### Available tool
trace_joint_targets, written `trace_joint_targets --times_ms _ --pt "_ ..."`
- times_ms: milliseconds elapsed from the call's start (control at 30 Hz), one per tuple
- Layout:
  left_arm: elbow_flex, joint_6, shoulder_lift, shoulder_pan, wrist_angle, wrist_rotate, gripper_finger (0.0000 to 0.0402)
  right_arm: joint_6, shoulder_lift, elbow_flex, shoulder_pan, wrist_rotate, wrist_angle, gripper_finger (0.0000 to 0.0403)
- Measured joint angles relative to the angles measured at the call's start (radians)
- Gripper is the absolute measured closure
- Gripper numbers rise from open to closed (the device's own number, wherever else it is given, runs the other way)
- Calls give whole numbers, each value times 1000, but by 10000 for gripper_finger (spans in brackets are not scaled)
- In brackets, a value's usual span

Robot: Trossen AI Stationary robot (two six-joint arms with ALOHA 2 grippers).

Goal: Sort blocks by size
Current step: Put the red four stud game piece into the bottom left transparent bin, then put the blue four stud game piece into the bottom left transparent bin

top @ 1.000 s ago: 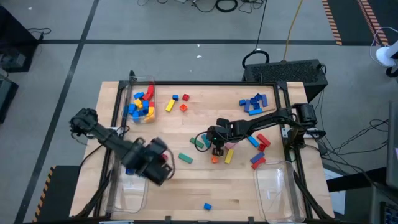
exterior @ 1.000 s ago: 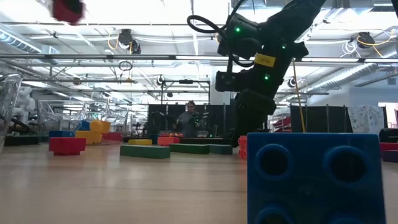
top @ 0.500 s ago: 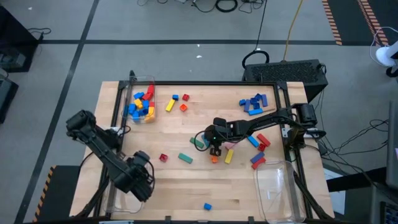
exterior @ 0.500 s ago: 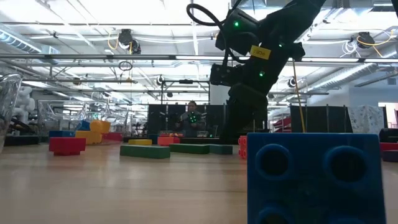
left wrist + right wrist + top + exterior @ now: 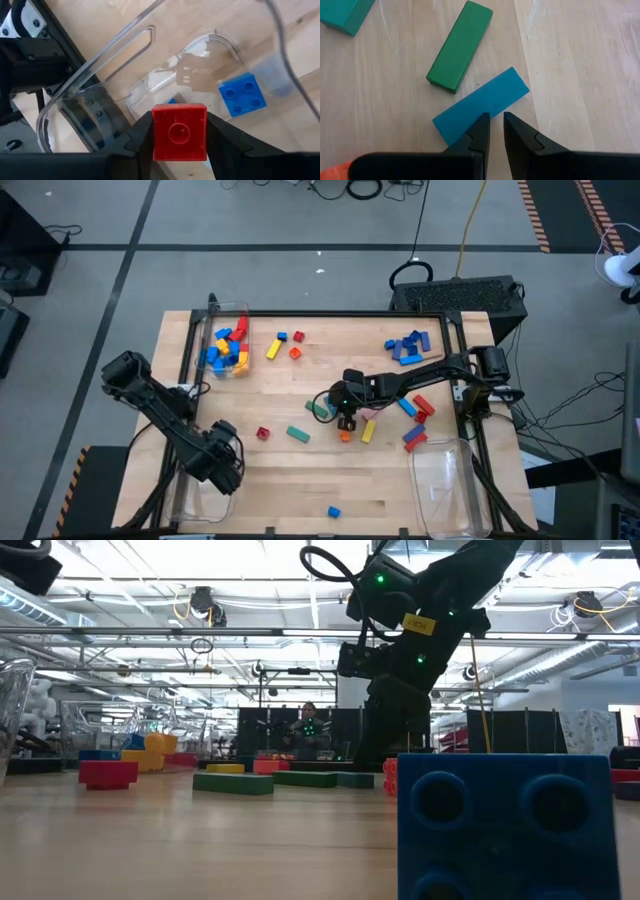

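My left gripper (image 5: 179,150) is shut on a small red cube block (image 5: 179,132) above the clear bin (image 5: 100,100) at the table's near left, where a blue block (image 5: 242,93) lies. In the high view this gripper (image 5: 222,470) hangs over that bin. My right gripper (image 5: 496,125) stands mid-table with its fingers shut, tips at the edge of a teal-blue bar (image 5: 480,107) that lies flat beside a green bar (image 5: 460,47). In the high view, loose blocks surround it: orange (image 5: 345,436), yellow (image 5: 367,430), a red one (image 5: 262,433) and a green bar (image 5: 297,434). My left gripper pinches the red cube by two opposite sides (image 5: 156,135) between its two fingers, which point steeply down. The cube is lifted clear above the bin, one round-marked face turned toward the wrist camera. My right gripper: whether its tips touch the teal-blue bar (image 5: 470,120), I cannot tell.
A clear bin (image 5: 225,345) holding several blocks stands at the far left, another clear bin (image 5: 445,480) at the near right. A blue pile (image 5: 407,345) lies far right, red and blue blocks (image 5: 415,408) right of my right gripper, one blue block (image 5: 333,511) at the near edge.
My left gripper has carried the red cube down and toward the table's near left corner, tipping more steeply downward, and now hangs over the near-left bin. The cube stays in its hold. My right gripper has kept its place.
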Motion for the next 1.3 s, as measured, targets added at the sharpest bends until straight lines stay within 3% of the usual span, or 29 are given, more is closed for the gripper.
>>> trace_joint_targets --times_ms 333,667,1067,1300 --pt "1 111 0 39 -2 2 155 35 0 0 0 0 -16 350" --pt "118 374 0 160 -76 -12 146 54 0 0 0 -28 -34 351" --pt "294 801 0 386 -101 -230 146 54 0 0 0 -27 -38 350" --pt "294 1242 0 578 1 -398 146 54 0 0 0 -27 -37 350"
